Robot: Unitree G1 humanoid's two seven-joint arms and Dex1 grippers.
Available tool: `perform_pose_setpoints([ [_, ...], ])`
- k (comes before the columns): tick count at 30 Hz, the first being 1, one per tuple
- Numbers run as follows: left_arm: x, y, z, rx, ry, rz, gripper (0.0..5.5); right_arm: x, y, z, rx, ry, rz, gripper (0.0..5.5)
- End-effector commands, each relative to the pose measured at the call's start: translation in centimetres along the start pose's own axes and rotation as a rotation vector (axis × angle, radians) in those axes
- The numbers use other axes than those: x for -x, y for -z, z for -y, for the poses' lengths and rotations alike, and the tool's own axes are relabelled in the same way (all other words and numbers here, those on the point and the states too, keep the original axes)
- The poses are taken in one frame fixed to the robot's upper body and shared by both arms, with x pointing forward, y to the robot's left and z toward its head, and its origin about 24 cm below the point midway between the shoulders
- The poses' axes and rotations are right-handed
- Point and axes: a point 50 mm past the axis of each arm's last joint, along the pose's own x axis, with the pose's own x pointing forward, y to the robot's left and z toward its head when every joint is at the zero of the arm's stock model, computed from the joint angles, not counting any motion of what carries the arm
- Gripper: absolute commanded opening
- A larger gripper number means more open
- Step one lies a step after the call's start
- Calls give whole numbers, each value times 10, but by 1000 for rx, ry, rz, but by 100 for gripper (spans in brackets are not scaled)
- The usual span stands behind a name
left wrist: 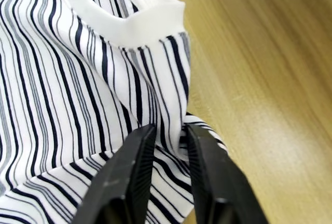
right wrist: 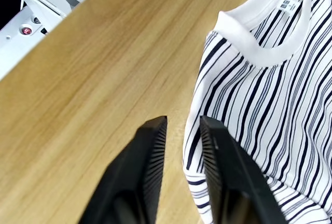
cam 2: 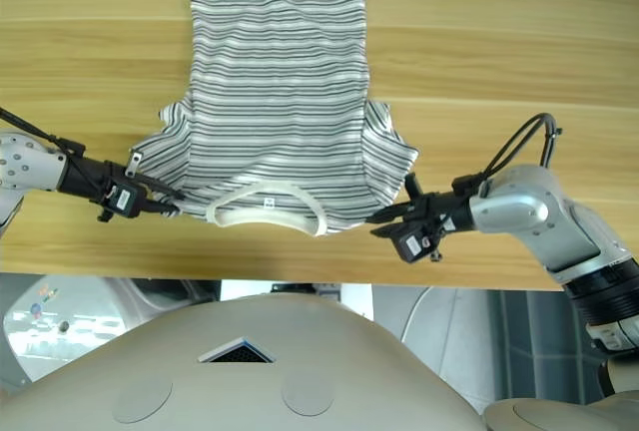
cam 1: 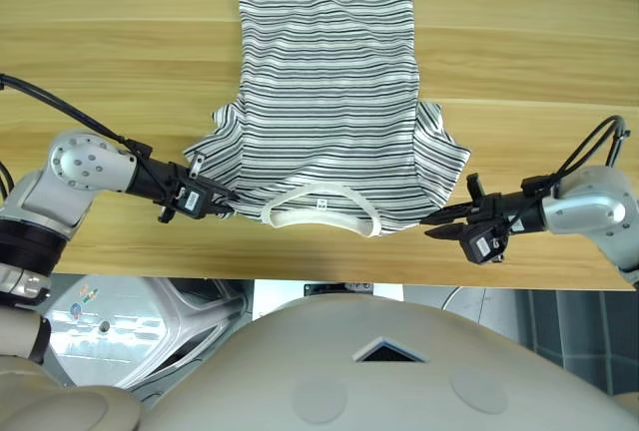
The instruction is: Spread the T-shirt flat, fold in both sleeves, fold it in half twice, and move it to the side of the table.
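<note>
A black-and-white striped T-shirt point(cam 1: 329, 92) lies on the wooden table point(cam 1: 100, 52), its white collar point(cam 1: 319, 208) toward me and its hem at the far side. Both sleeves are partly bunched beside the body. My left gripper point(cam 1: 228, 202) is at the shoulder left of the collar. In the left wrist view its fingers point(left wrist: 129, 167) are slightly open around a fold of striped cloth. My right gripper point(cam 1: 436, 221) hovers just off the shirt's other shoulder, open. The right wrist view shows the cloth edge point(right wrist: 194, 146) lying beside one finger, with bare wood in the gap.
The table's front edge point(cam 1: 559, 283) runs just below both grippers. Bare wood stretches left and right of the shirt and beyond its hem. Grey equipment point(cam 1: 150, 321) stands on the floor below the edge.
</note>
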Motion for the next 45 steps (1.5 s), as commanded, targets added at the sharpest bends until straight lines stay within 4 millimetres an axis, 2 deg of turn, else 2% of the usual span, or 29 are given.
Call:
perform_pose_setpoints([
  [1,-2,1,5,28,5,-8,178,5,-3,3,-19,20,7,177],
  [3,-4,0,4,40,-14,14,208,8,-9,5,-31,42,41,213],
  [5,2,-9,2,44,-61,99,242,14,-16,10,-34,86,81,254],
  [9,41,-31,-9,-3,-255,285,302,22,-13,15,-55,172,88,325],
  [12,73,-42,-14,-60,-402,333,348,24,-9,16,-69,205,74,377],
  [14,87,-37,-17,-79,-488,270,369,24,-8,15,-78,218,70,416],
  [17,97,-4,-14,-7,-550,24,369,23,-6,14,-84,237,65,464],
  [20,90,31,-2,92,-499,-203,369,25,-6,12,-85,250,60,515],
  [21,83,39,1,108,-468,-250,369,25,-6,12,-85,253,62,535],
  [23,66,48,6,104,-402,-320,369,26,-6,12,-86,256,63,538],
  [29,31,54,16,82,-288,-290,369,27,-10,11,-90,267,83,538],
  [33,21,52,18,67,-278,-258,369,27,-11,10,-95,268,86,538],
  [37,21,54,18,58,-275,-266,369,28,-13,10,-91,267,91,538],
  [41,20,54,18,48,-259,-262,308,28,-13,11,-89,272,93,540],
  [45,22,56,20,51,-252,-266,221,26,-13,11,-85,273,100,540],
])
